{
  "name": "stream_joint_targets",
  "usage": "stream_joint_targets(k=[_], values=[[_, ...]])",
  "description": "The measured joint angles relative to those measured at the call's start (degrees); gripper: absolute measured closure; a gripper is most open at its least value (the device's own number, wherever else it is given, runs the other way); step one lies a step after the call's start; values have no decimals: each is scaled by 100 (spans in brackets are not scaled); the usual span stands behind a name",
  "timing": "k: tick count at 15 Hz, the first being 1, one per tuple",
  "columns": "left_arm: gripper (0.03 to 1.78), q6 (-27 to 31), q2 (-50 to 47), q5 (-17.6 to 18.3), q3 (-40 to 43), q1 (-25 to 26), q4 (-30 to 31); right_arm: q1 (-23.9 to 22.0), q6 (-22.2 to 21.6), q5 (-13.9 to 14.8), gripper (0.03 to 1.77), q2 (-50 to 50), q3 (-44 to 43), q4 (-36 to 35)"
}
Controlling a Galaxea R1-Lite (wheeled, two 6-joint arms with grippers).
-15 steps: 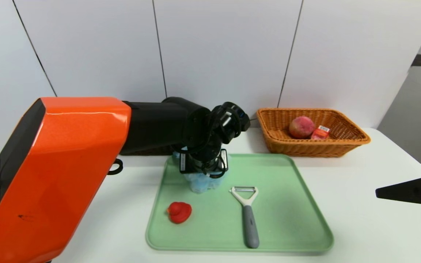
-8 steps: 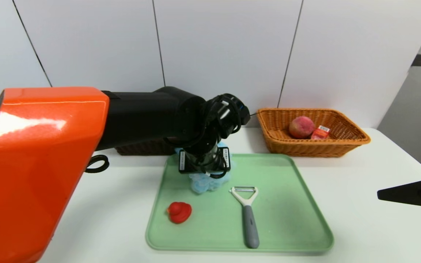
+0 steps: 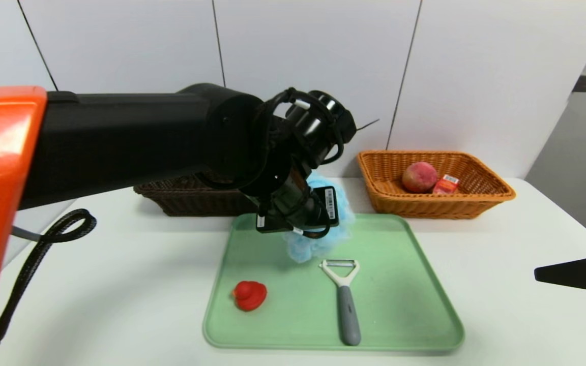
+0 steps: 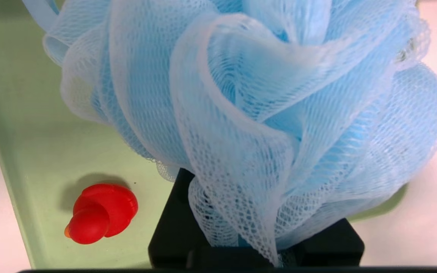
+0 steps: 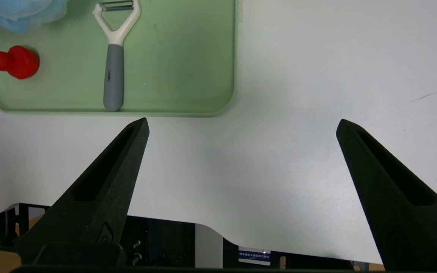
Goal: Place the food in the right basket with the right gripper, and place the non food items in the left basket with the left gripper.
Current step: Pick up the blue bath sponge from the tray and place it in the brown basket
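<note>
My left gripper is shut on the fluffy light-blue bath pouf, which hangs above the back of the green tray. The pouf fills the left wrist view, pinched between the black jaws. The red rubber duck and the white-headed grey-handled peeler lie on the tray. The peach and the red drink carton rest in the orange right basket. The dark brown left basket sits behind my left arm, partly hidden. My right gripper stands open and empty over the table at the front right.
The white table carries the tray in the middle and both baskets at the back by the wall. My left arm's black cable loops over the table's left side. The table's front edge shows in the right wrist view.
My left gripper has closed on the pouf and risen with it off the tray, drifting slightly right. The left arm has lifted, uncovering the dark basket. The right arm barely moved.
</note>
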State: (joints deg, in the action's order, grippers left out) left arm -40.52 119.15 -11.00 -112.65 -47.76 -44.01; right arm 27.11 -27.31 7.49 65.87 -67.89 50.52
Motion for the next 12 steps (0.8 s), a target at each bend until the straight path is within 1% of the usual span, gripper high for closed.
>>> stream_joint_targets(k=[4, 6, 9, 12], values=[[136, 83, -658, -22, -9, 77, 276, -7, -20, 9, 9, -21, 20, -16], [139, 260, -1113, -29, -11, 297, 528, -7, -23, -11, 9, 0, 20, -17], [139, 411, -1648, -29, -11, 987, 1047, -10, -26, -13, 9, 78, 37, -162], [139, 577, -1836, -29, -11, 1932, 1242, -38, 22, -10, 9, 144, 150, -617]])
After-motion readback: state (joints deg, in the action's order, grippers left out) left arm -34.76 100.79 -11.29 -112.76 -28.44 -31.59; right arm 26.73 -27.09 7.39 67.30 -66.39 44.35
